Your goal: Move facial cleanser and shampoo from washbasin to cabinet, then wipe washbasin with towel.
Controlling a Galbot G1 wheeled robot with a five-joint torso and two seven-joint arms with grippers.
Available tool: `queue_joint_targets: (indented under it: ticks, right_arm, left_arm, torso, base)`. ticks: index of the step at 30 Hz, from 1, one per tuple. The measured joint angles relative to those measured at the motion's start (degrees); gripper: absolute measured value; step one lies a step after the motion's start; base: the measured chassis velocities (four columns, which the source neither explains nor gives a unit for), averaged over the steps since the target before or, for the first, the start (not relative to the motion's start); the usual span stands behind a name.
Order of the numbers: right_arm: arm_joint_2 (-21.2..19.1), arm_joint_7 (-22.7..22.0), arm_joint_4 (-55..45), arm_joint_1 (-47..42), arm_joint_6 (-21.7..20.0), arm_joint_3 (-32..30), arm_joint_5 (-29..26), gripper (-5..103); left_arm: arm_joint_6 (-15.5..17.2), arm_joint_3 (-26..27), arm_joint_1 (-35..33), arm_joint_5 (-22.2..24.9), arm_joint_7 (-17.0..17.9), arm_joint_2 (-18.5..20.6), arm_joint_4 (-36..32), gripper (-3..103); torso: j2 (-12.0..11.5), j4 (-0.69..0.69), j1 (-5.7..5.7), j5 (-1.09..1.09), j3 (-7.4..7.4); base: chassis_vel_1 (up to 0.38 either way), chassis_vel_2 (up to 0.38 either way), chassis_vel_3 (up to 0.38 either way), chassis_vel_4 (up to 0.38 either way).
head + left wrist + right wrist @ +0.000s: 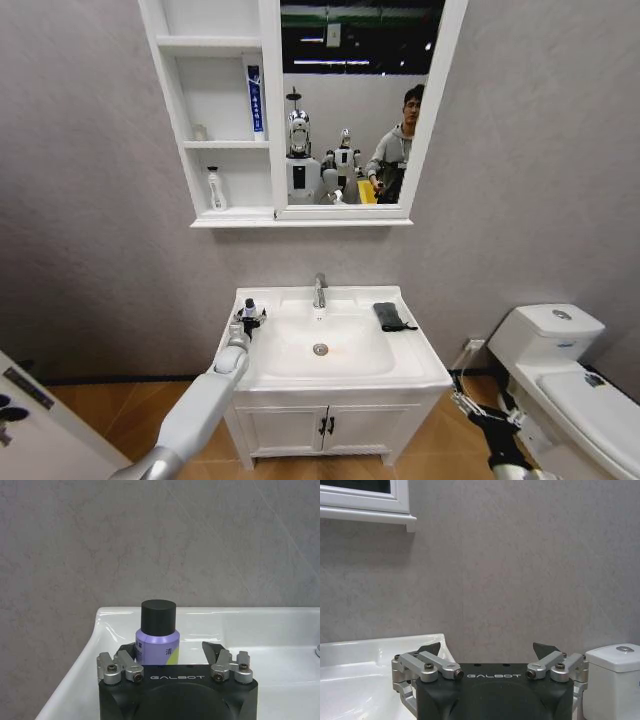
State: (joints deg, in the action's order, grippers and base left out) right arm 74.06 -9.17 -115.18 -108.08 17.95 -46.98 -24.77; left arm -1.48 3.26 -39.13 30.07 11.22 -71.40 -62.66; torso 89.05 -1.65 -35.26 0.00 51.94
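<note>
Left tool [171,656] at the washbasin's [420,372] back left corner, fingers spread either side of a purple bottle [157,639] with a black cap, not clamped. Right tool [487,650] low beside the toilet [560,372], fingers apart, holding nothing. Dark towel [392,316] lies right of the tap [320,290]. White bottle [215,189] in the cabinet's [168,95] lowest niche.

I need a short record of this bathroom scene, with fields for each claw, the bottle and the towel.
left claw: open, fingers on either side of the purple bottle, not closed on it
purple bottle: upright on the washbasin's back left corner
right claw: open, low beside the washbasin, idle
towel: folded on the rim, right of the tap
</note>
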Motion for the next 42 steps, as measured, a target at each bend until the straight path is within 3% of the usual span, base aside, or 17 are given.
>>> queue_joint_targets:
  ticks: [2,6,8,10,13,16,17,20,21,23,24,28,29,31,34,38,42]
  right_arm:
    - [-0.1,0.1,0.2,0.1,0.1,-0.1,-0.2,100]
    - [-0.1,0.1,0.3,0.3,0.1,0.2,-0.2,100]
    - [0.0,0.1,0.3,0.6,0.1,0.6,-0.2,100]
    - [-0.1,0.1,0.3,0.6,0.1,0.7,-0.2,100]
    - [-0.1,0.0,0.5,1.0,0.1,1.1,0.0,100]
    - [0.0,0.0,0.4,1.3,-0.1,1.6,0.4,100]
    - [0.0,0.0,0.4,1.3,-0.1,1.6,0.4,100]
    - [0.1,-0.1,0.0,1.4,-0.6,2.2,1.2,100]
    - [0.1,-0.1,0.0,1.4,-0.6,2.2,1.2,100]
    - [0.3,-0.1,-0.4,1.6,-0.7,2.5,1.6,100]
    - [0.3,-0.1,-0.4,1.6,-0.7,2.5,1.6,100]
    - [0.8,-0.1,-1.4,1.4,-0.8,3.0,2.8,100]
    - [0.8,-0.1,-1.4,1.4,-0.8,3.0,2.8,100]
    - [0.9,-0.1,-2.0,1.2,-0.9,3.2,3.1,100]
    - [0.9,-0.1,-2.8,1.1,-1.0,3.2,3.2,100]
    - [0.9,-0.1,-3.3,1.0,-1.0,2.9,3.1,100]
    - [1.1,-0.1,-3.4,0.4,-0.4,1.9,2.6,100]
  left_arm:
    - [0.0,0.0,0.0,0.0,0.0,-0.1,0.2,62]
    - [0.0,0.0,-0.1,-0.1,0.0,0.0,0.2,56]
    - [0.0,0.1,-0.4,-0.7,0.0,0.5,-0.3,45]
    - [0.1,0.0,-0.5,-0.7,0.0,0.9,-0.8,43]
    - [1.9,-0.6,-1.6,-0.9,1.8,3.7,-4.9,43]
    - [5.3,-1.8,-3.0,-0.2,4.6,9.1,-16.0,43]
    - [5.3,-1.8,-3.0,-0.2,4.6,9.1,-16.0,43]
    - [12.4,-3.5,-1.6,5.2,11.2,16.8,-30.7,43]
    - [12.4,-3.5,-1.6,5.2,11.2,16.8,-30.7,43]
    - [17.3,-3.8,1.1,11.2,15.1,21.8,-39.6,43]
    - [17.3,-3.8,1.1,11.2,15.1,21.8,-39.6,43]
    - [31.0,-4.7,9.8,27.2,23.6,29.7,-51.7,43]
    - [31.0,-4.7,9.8,27.2,23.6,29.7,-51.7,43]
    - [36.1,-5.4,15.9,35.4,25.8,31.7,-53.9,43]
    - [38.9,-8.5,26.3,41.3,26.6,32.1,-51.6,43]
    - [39.3,-11.8,33.2,42.7,26.5,30.0,-47.0,43]
    - [39.4,-17.2,42.6,42.6,25.7,23.7,-36.5,43]
  torso:
    - [0.0,0.01,0.00,0.00,0.00]
    - [0.0,0.01,0.00,0.00,0.00]
    - [0.0,0.00,0.00,-0.01,0.00]
    - [0.0,0.00,0.00,-0.02,0.00]
    - [0.0,0.00,0.00,-0.01,0.00]
    - [0.0,0.02,0.00,0.00,0.00]
    - [0.0,0.02,0.00,0.00,0.00]
    - [0.0,0.01,0.00,-0.03,-0.01]
    - [0.0,0.01,0.00,-0.03,-0.01]
    - [0.0,0.00,0.00,0.01,-0.01]
    - [0.0,0.00,0.00,0.01,-0.01]
    - [0.0,0.02,0.01,-0.02,-0.01]
    - [0.0,0.02,0.01,-0.02,-0.01]
    - [0.0,0.01,0.01,0.00,-0.01]
    - [0.0,0.01,0.01,0.00,-0.01]
    - [0.0,0.02,0.01,-0.03,0.00]
    - [0.0,-0.02,0.00,-0.01,0.01]
  base:
    - [0.000,0.000,0.000,0.000]
    - [0.000,0.000,0.000,0.000]
    - [0.000,0.000,0.000,0.000]
    - [0.000,0.000,0.000,0.000]
    - [0.000,0.000,0.000,0.000]
    - [0.000,0.000,0.000,0.000]
    - [0.000,0.000,0.000,0.000]
    - [0.000,0.000,0.000,0.000]
    - [0.000,0.000,0.000,0.000]
    - [0.000,0.000,0.000,0.000]
    - [0.000,0.000,0.000,0.000]
    - [0.000,0.000,0.000,0.000]
    - [0.000,0.000,0.000,0.000]
    - [0.000,0.000,0.000,0.000]
    - [0.000,0.000,0.000,0.000]
    - [0.000,0.000,0.000,0.000]
    - [0.000,0.000,0.000,0.000]
